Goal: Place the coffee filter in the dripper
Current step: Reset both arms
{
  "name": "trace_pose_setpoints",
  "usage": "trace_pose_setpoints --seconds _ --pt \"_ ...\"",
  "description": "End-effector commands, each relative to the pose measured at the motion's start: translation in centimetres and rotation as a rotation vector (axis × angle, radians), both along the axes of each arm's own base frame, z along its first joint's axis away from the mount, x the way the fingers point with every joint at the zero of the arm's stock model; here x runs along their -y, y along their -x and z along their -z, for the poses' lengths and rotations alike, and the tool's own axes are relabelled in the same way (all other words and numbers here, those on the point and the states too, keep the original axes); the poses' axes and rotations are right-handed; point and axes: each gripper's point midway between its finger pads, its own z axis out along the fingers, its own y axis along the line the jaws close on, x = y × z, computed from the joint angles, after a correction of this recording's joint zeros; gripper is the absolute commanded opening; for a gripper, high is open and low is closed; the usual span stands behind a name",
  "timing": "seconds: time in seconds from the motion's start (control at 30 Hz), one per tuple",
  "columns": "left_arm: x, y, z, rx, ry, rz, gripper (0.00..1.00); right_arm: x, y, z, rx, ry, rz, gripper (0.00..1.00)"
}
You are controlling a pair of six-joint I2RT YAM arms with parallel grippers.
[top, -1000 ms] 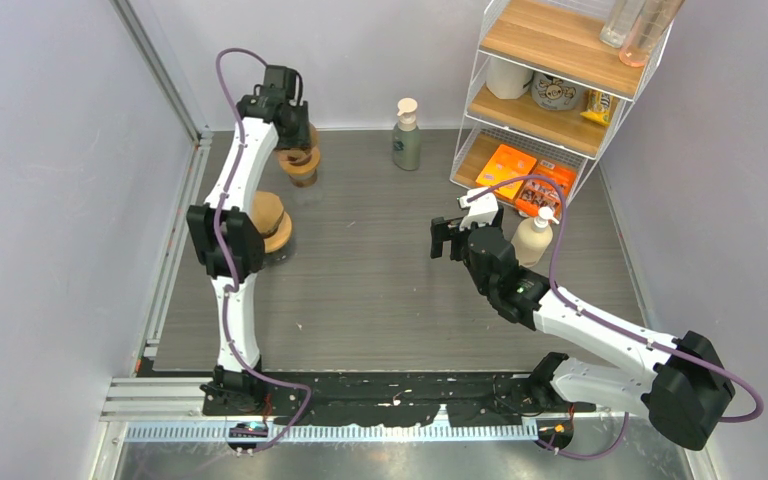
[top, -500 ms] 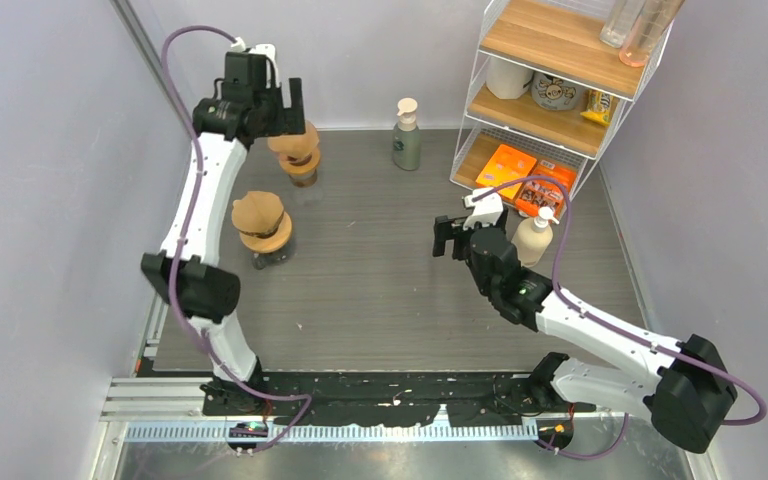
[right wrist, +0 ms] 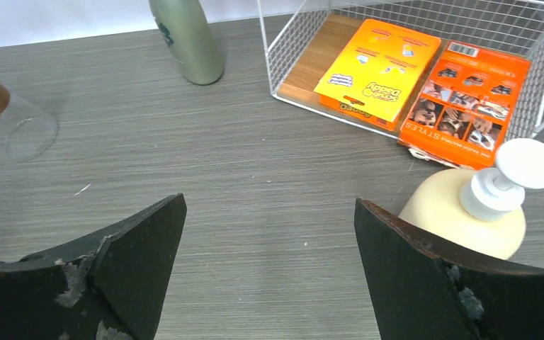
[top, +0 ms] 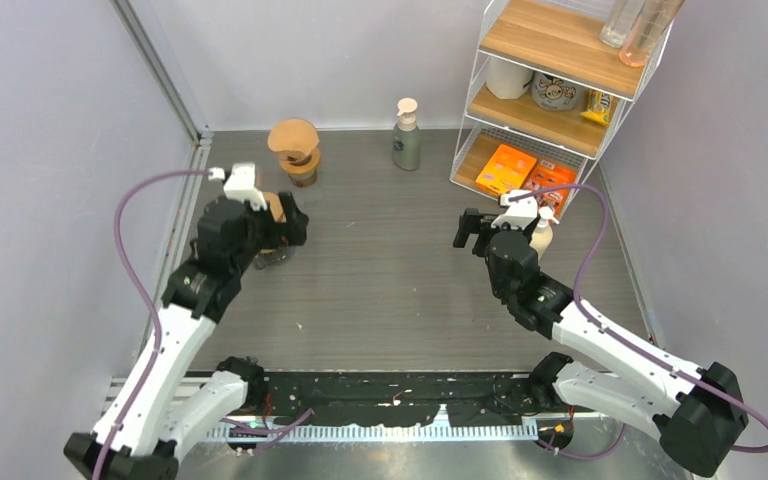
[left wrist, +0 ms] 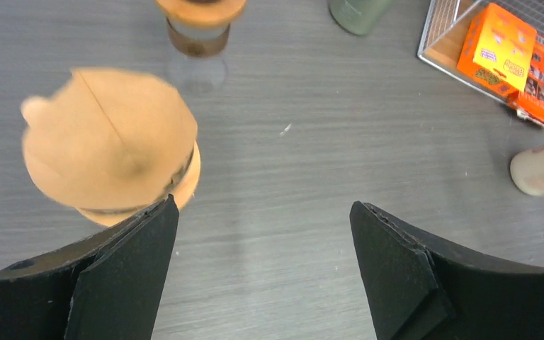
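A brown paper coffee filter [top: 293, 138] sits in the far glass dripper [top: 301, 172], which has a wooden collar [left wrist: 200, 37]. A second brown filter [left wrist: 110, 145] rests on a nearer glass-and-wood stand [left wrist: 184, 185], partly hidden in the top view by my left gripper [top: 290, 232]. In the left wrist view the left gripper [left wrist: 262, 234] is open and empty, just right of that nearer filter and above the table. My right gripper [top: 475, 228] is open and empty at mid-table [right wrist: 269, 234]. The far dripper's glass base [right wrist: 14, 127] shows at the left edge of the right wrist view.
A green pump bottle [top: 407, 135] stands at the back centre. A cream pump bottle [top: 540, 232] stands just right of the right gripper. A white wire shelf [top: 560, 90] at the back right holds orange boxes [right wrist: 379, 67]. Walls close in the left and back sides.
My left gripper opened at the far dripper, left the filter in it and drew back toward the near side. The right gripper shifted slightly to the right, still open.
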Motion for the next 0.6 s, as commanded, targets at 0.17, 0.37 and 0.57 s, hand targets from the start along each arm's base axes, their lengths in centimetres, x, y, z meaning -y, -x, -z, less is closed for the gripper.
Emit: trace_pose_setpoints --seconds 0.17,0.37,0.57 --pt "-1.5 4.5 1.9 0.139 0.142 -0.062 1.00 2.2 0.2 -0.9 0.056 -0.013 0.104 0.95" --pt "-2.9 5.4 3.4 0.106 0.095 -0.110 1.00 2.2 0.3 -0.7 0.067 -0.018 0.100 0.95" --pt "-2.9 5.6 3.6 0.098 0.086 -0.106 1.00 2.1 0.4 -0.9 0.082 -0.036 0.086 0.95"
